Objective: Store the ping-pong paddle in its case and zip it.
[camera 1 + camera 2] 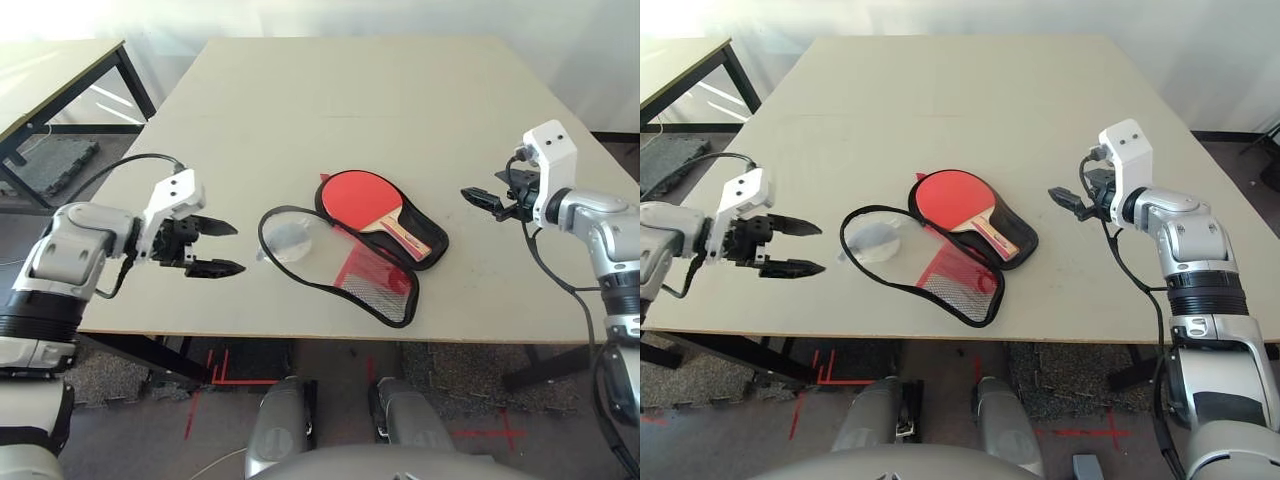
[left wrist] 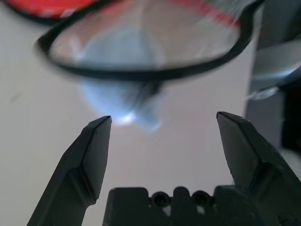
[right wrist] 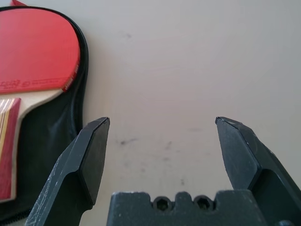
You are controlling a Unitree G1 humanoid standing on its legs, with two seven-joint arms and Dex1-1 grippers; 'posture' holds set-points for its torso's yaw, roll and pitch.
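See the left pincer (image 1: pixel 241 248) over the left part of the tabletop (image 1: pixel 330 100), just beside the opened case (image 1: pixel 428 222), with jaws wide apart and nothing between them. See also the right pincer (image 3: pixel 163 118), well to the right of the paddle, wide apart too and holding nothing. Find the ping-pong paddle (image 1: pixel 361 200) near the middle of the tabletop, lying flat on the black half of the case, with handle (image 1: pixel 405 240) turned toward the near right. Count as done, so to judge, the opening of the case and the laying of the paddle in its place. Count as left the folding of the clear cover (image 1: pixel 322 255) over the paddle, and then the closing of the zipper all around. Notice on the paddle a smooth, bright red round face, a pale wooden neck and a short handle with light, yellowish and red stripes. Notice on the case a dark, soft back, a black rim bent in a loose curve, and a clear window with red and meshed parts (image 1: pixel 378 283), spread out toward the near left. Further, notice a translucent pouch (image 1: pixel 288 240) partly under the clear cover. Better to watch for this pouch at folding, as possibly catching on the rim.
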